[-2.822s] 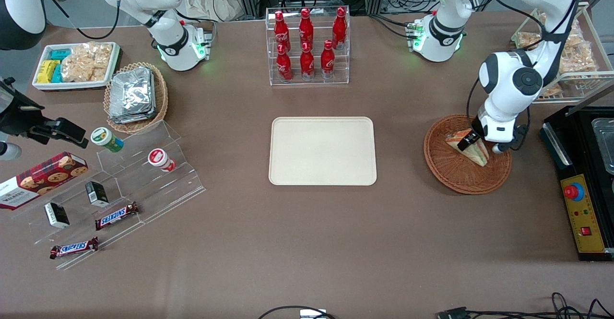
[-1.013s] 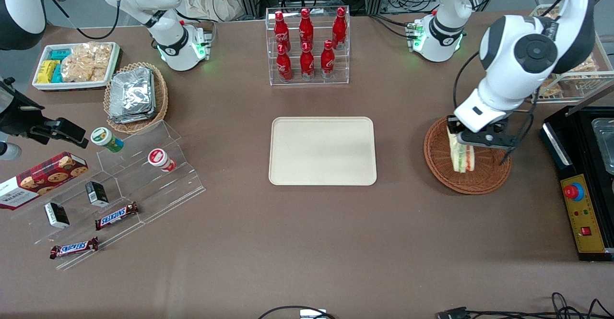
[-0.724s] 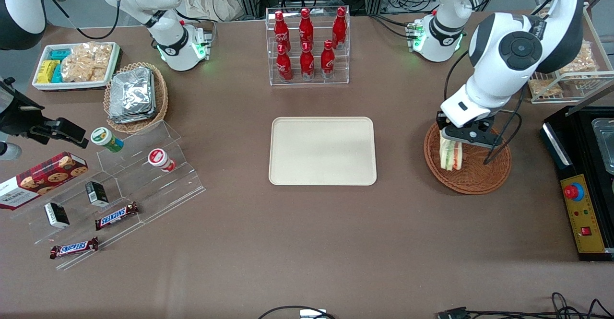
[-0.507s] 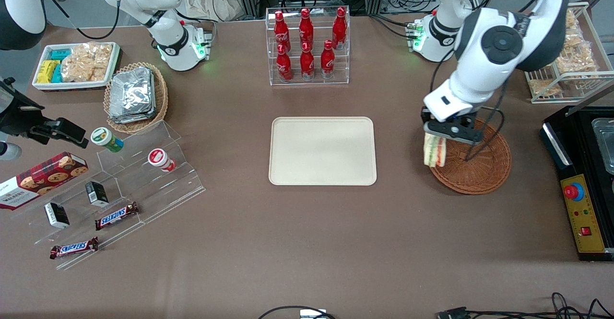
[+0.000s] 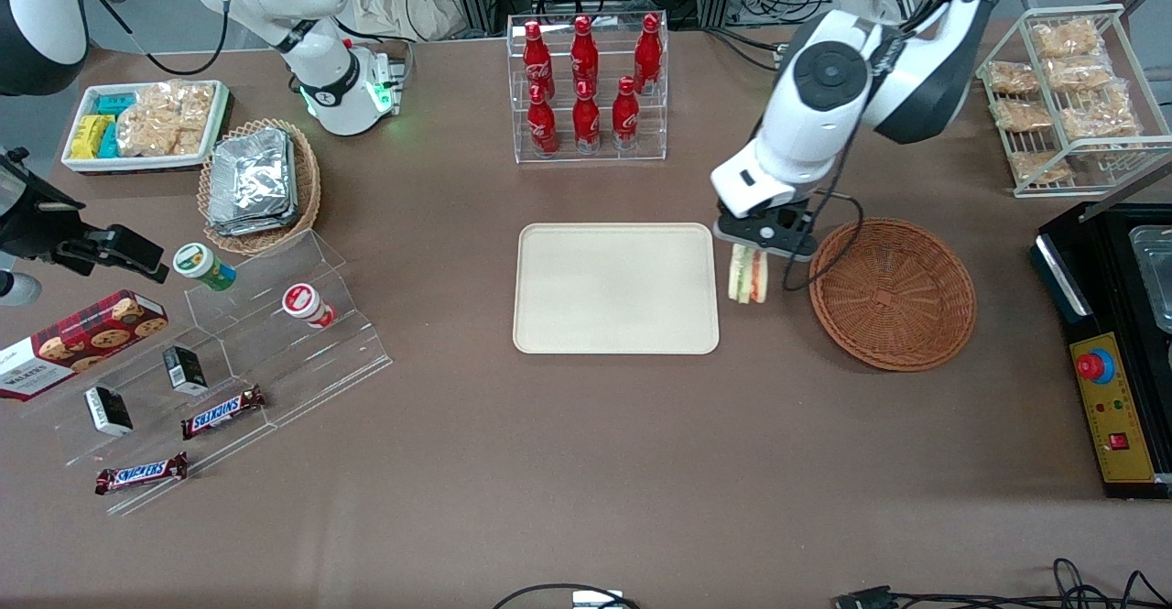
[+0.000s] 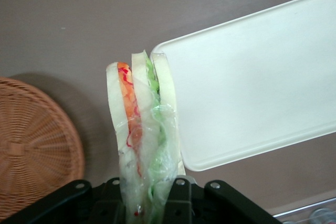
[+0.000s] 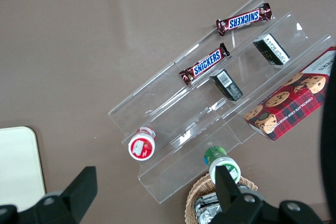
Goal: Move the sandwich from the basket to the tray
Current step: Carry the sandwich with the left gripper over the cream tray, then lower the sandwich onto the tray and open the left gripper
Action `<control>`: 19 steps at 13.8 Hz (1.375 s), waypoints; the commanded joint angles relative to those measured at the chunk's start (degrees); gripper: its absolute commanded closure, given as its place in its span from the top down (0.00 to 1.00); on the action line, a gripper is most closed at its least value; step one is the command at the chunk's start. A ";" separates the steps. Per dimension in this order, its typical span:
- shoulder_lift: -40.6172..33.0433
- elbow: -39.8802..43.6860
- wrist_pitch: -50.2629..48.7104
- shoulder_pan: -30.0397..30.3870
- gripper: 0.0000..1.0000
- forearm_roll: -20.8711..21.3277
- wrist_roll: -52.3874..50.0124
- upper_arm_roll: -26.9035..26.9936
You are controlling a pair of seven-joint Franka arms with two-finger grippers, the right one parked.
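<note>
Left arm is reaching in from its base over the table, elbow raised, wrist angled down, with the gripper (image 5: 758, 244) hanging above the bare table in the gap between the tray (image 5: 615, 288) and the basket (image 5: 893, 293), just beside the tray's edge. Its fingers are pinching the sandwich (image 5: 748, 275) at the top, and the wedge is dangling downward, off the table and outside the basket. In the wrist view the sandwich (image 6: 142, 140) is showing edge-on, with white bread, orange and red and green filling, and clear wrap bunching near the black gripper (image 6: 148, 203) body. The tray (image 6: 252, 82) corner is sitting just beside the sandwich there and the basket (image 6: 37, 145) rim is partly cut off by the frame. The fingertips themselves are hidden by the wrap and the gripper body, so the contact spot is hard to make out. In the front view the black gripper body is covering the top of the sandwich. The basket is holding nothing, and the tray surface is bare.
</note>
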 commanded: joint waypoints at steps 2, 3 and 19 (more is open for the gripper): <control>8.79 7.22 0.62 -4.45 0.14 1.10 -7.15 0.69; 9.50 6.79 2.29 -5.16 0.14 1.18 -8.12 0.69; 21.01 -2.62 20.93 -9.82 0.15 16.81 -24.28 0.87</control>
